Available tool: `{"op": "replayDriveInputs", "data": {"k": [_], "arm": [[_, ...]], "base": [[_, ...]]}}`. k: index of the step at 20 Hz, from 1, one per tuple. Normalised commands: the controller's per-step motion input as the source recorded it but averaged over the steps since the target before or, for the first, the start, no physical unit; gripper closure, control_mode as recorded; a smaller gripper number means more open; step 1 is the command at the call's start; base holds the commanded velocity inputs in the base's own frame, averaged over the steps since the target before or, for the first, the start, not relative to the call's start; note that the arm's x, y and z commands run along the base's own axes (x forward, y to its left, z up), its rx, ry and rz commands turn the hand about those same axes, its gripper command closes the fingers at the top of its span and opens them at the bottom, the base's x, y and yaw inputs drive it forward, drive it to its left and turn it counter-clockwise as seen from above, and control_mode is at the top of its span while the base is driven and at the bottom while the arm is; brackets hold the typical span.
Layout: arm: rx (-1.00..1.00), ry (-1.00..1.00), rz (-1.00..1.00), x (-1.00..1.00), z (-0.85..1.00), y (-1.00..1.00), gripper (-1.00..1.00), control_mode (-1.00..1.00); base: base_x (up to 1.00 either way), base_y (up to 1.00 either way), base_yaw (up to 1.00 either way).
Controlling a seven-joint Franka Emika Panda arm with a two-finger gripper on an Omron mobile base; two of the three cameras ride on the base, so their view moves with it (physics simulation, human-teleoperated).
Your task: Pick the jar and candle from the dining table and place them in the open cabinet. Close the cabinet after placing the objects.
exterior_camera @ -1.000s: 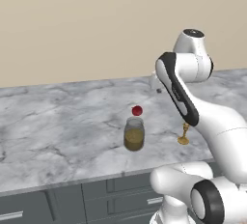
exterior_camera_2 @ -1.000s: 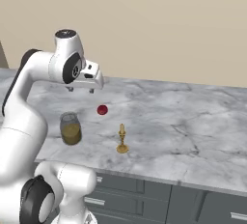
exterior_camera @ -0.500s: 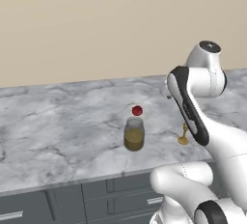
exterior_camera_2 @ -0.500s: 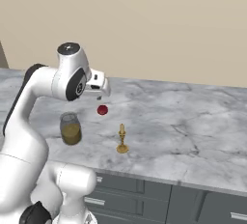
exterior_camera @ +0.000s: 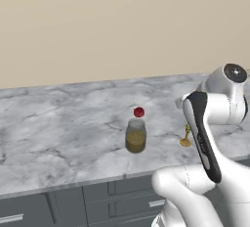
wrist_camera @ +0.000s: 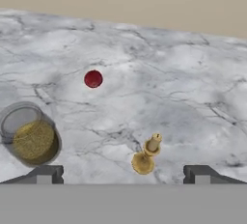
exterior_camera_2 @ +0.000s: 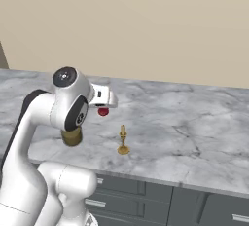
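The jar (exterior_camera: 135, 135) stands upright on the marble dining table (exterior_camera: 58, 128), with olive-brown filling in its lower half. To its right stands the candle (exterior_camera: 186, 137) on its brass holder, partly behind my arm. In the right base view the candle (exterior_camera_2: 123, 140) stands free and my arm covers most of the jar (exterior_camera_2: 72, 137). My gripper (wrist_camera: 123, 175) hovers above the table, open and holding nothing. In the hand view the candle (wrist_camera: 147, 154) lies between the fingertips (wrist_camera: 46, 174) and the jar (wrist_camera: 30, 138) is off to the left. The cabinet is out of view.
A small red ball (exterior_camera: 139, 112) lies on the table just behind the jar, also seen as the red ball (wrist_camera: 93, 78) in the hand view. Dark grey drawer fronts (exterior_camera_2: 194, 205) run under the table's front edge. A beige wall stands behind the table.
My arm has swung forward and to the right, and the hand has come down over the table toward the candle. The jaws stay open. Jar, candle and ball have not moved.
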Motion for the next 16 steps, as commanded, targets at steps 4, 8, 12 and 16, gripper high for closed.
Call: {"op": "replayDriveInputs", "data": {"k": [4, 8, 12, 16], "arm": [[-0.04, -0.18, 0.00, -0.41, -0.04, -0.34, -1.00, -1.00], [0.00, -0.13, 0.00, -0.43, -0.05, -0.35, -1.00, -1.00], [0.00, -0.06, 0.00, -0.35, -0.05, -0.31, -1.00, -1.00], [0.00, -0.06, 0.00, -0.50, 0.00, -0.12, -1.00, -1.00]], "base": [[0.00, 0.00, 0.00], [0.00, 0.00, 0.00], [0.00, 0.00, 0.00], [0.00, 0.00, 0.00]]}}
